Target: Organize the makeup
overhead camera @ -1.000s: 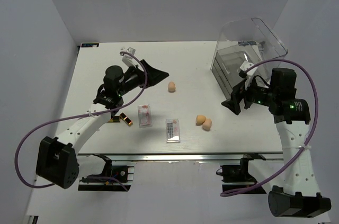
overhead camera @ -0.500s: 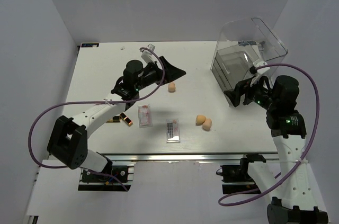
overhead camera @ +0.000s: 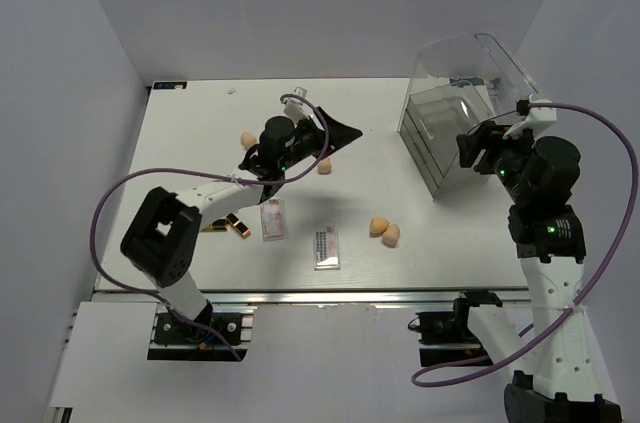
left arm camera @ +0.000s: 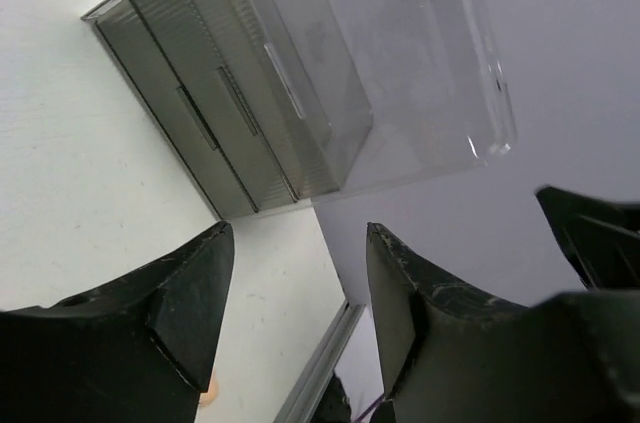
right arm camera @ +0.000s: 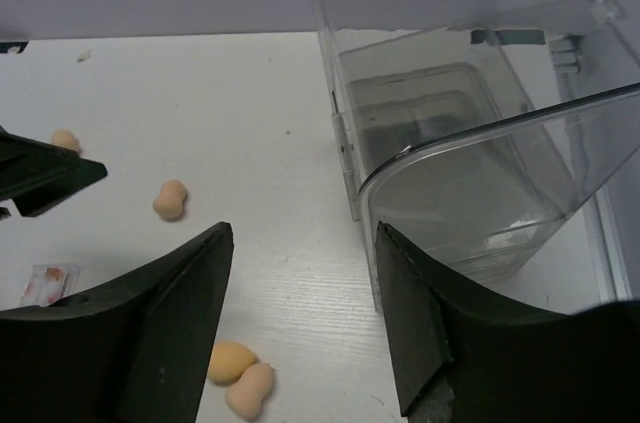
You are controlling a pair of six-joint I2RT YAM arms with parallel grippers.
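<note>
Several peach sponges lie on the white table (overhead camera: 190, 133): one at the back left (overhead camera: 248, 140), one mid-table (overhead camera: 324, 165) and a touching pair (overhead camera: 385, 231), the pair also showing low in the right wrist view (right arm camera: 240, 375). The pinkish palette (overhead camera: 273, 219) and the dark-rowed palette (overhead camera: 326, 245) lie flat near the front. Two lipstick tubes (overhead camera: 232, 226) rest left of them under the left arm. My left gripper (overhead camera: 337, 134) (left arm camera: 298, 233) hangs open and empty above the mid-table sponge. Beside the drawer box, my right gripper (overhead camera: 476, 149) (right arm camera: 303, 233) is open and empty.
The clear plastic drawer box (overhead camera: 445, 123) (left arm camera: 240, 93) stands at the back right with its curved lid (overhead camera: 495, 68) raised. Purple cables loop from both arms. The table's front rail (overhead camera: 300, 293) runs along the near edge.
The left arm swung right across the table, uncovering the back-left sponge. The right gripper rose and drew back to the right beside the box. Both pairs of jaws have narrowed a little.
</note>
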